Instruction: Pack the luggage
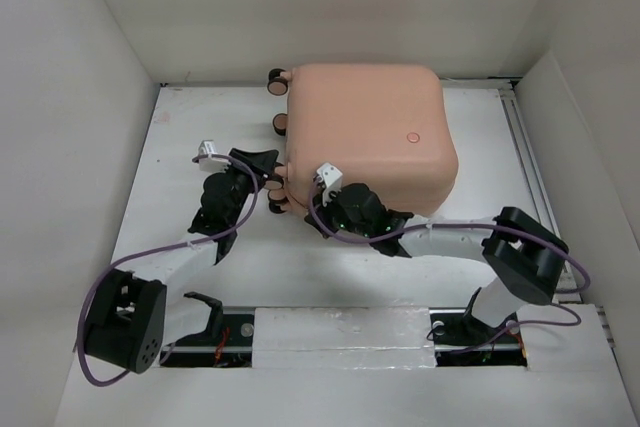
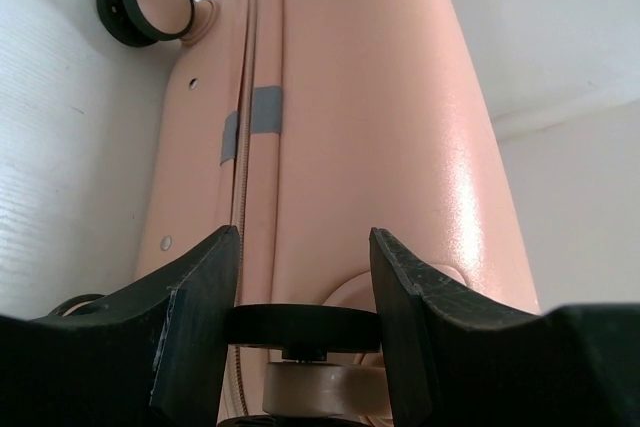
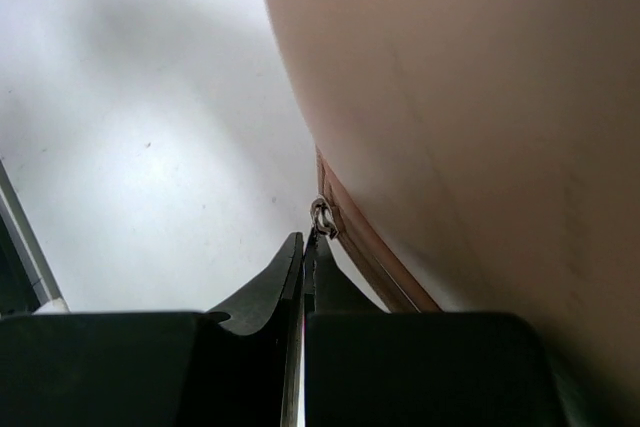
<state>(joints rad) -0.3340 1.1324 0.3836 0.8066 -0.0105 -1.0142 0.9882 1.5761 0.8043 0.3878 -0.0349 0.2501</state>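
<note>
Clamped in my left end effector point(image 2: 303, 242): caster wheel point(image 2: 305, 327). My right end effector point(image 3: 308, 245) pinches the luggage point(image 3: 480, 97) zipper pull point(image 3: 322, 217).

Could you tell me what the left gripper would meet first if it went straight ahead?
The left gripper would meet the caster wheel between its fingers first, probably then the luggage shell.

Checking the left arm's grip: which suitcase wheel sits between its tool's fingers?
The near-end wheel on the upper shell: the left tool straddles it, fingers against its black rim. The far wheel and the rest stand free.
</note>
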